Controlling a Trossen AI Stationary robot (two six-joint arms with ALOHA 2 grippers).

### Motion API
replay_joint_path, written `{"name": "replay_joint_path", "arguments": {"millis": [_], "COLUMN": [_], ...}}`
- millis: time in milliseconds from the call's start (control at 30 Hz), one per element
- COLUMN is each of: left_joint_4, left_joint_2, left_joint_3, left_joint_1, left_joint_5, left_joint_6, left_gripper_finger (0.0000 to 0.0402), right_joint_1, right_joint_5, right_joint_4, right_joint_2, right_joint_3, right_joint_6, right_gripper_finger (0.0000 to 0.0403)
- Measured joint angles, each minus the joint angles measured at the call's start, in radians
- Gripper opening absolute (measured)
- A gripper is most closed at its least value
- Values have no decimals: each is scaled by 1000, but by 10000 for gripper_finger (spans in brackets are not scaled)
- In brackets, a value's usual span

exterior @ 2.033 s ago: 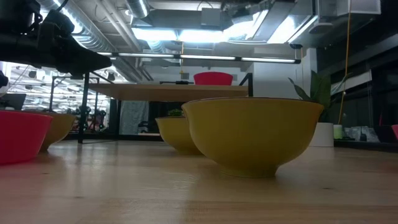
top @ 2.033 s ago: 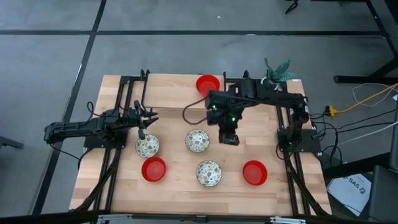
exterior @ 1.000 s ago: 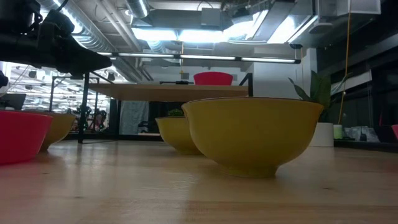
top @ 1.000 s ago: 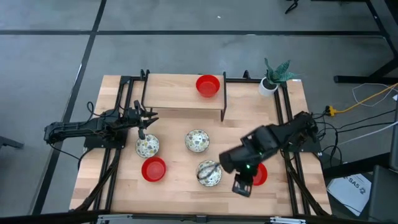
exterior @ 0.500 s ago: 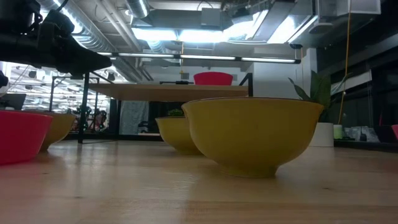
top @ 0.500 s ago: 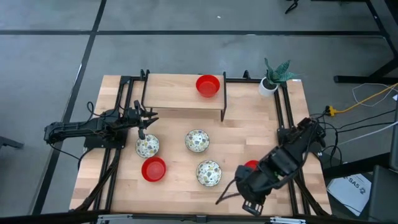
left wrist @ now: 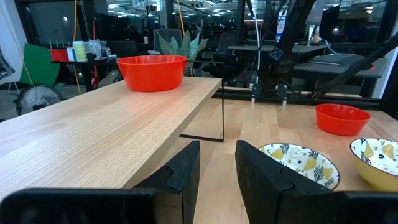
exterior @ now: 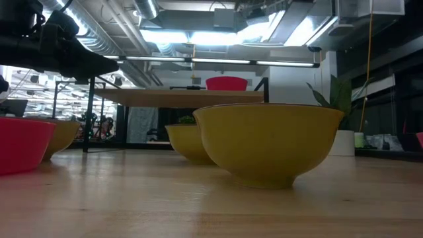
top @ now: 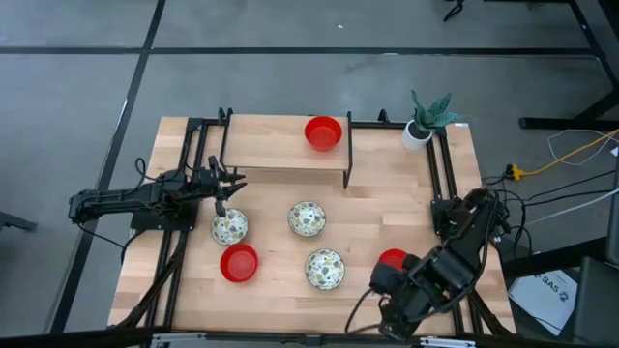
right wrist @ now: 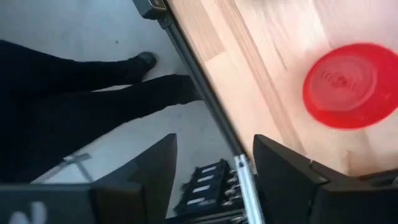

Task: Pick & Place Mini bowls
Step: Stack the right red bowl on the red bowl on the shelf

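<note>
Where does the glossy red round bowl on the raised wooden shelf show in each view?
High view: the glossy red round bowl is at top centre, on the shelf.
Low view: the bowl is at upper centre, far back, above the shelf's edge.
Left wrist view: the bowl is at upper left, on the shelf top.
Right wrist view: not in it; a different red bowl shows on the table.
Shared landmark: the raised wooden shelf under it.

No readable text, labels, brand marks or numbers in any view but the high view. A sheet of paper [top: 559, 293] on the floor right of the tabletop [top: 276, 169] carries large print with 'SA' in it, but exactly how it starts can't be read.
</note>
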Motion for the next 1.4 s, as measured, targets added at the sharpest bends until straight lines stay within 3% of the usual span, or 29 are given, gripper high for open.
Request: {"name": "replay_joint_path", "arguments": {"millis": [500, 767, 1200, 1400], "left_joint_4": [0, 0, 0, 0], "left_joint_2": [0, 0, 0, 0], "left_joint_3": [0, 0, 0, 0], "left_joint_1": [0, 0, 0, 0], "left_joint_5": [0, 0, 0, 0], "left_joint_6": [0, 0, 0, 0], "left_gripper_finger": [98, 98, 98, 98], "right_joint_1": [65, 124, 160, 161], "right_joint_5": [19, 151, 223, 199], "right_joint_4": [0, 0, 0, 0], "right_joint_2": [108, 115, 116, 120], "right_joint_3": [0, 0, -1, -108], "right_joint_6": [-118, -76, -43, 4], "right_gripper_finger": [180, 161, 160, 160]}}
